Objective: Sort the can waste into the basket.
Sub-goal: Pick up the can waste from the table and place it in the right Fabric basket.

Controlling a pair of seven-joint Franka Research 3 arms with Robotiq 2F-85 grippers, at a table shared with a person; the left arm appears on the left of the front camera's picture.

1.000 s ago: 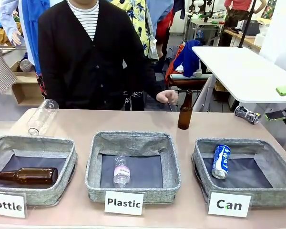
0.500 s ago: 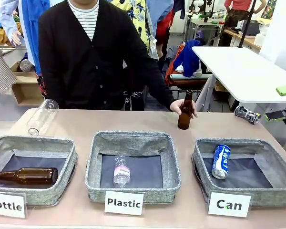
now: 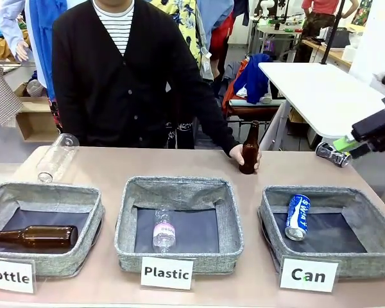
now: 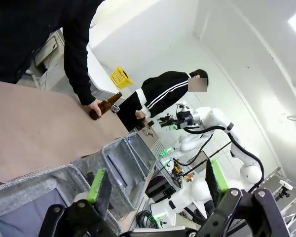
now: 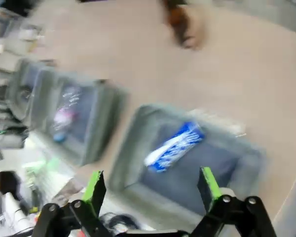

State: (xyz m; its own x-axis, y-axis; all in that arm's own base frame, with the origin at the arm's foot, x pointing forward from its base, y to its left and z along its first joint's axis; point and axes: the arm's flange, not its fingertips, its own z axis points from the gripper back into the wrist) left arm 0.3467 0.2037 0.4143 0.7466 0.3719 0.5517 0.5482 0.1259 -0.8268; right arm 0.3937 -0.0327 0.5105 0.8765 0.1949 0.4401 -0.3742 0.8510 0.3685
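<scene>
The crushed can [image 3: 332,154] is the one piece of can waste not yet sorted. It lies on its side near the far right corner of the desk [image 3: 179,163], outside the Can basket [image 3: 327,192] and beyond that basket's far right rim. Its long axis runs roughly along the desk's far edge, slightly slanted.

The right hand [image 3: 350,142] hangs at the right edge, just beside and above this can. Its jaws are spread wide with nothing between them. Its own blurred wrist view looks down into the Can basket. The left hand [image 4: 156,181] is also wide open and empty, over the desk's left side and well apart from the can. The right arm is therefore clearly the nearer one. My judgement is that it should come down on the can with its jaws across the short axis, then carry it a short way toward the near edge and into the basket.

- The Can basket holds the blue can [image 3: 297,217], lying with its long axis far-to-near.
- The Plastic basket [image 3: 179,186] holds a small clear bottle [image 3: 163,234].
- The Bottle basket [image 3: 45,191] holds a lying brown bottle [image 3: 35,236].

A larger clear bottle [image 3: 56,157] lies near the far left corner. A person's hand [image 3: 239,154] grips an upright brown bottle [image 3: 249,149] at the far edge, left of the crushed can and apart from it.
</scene>
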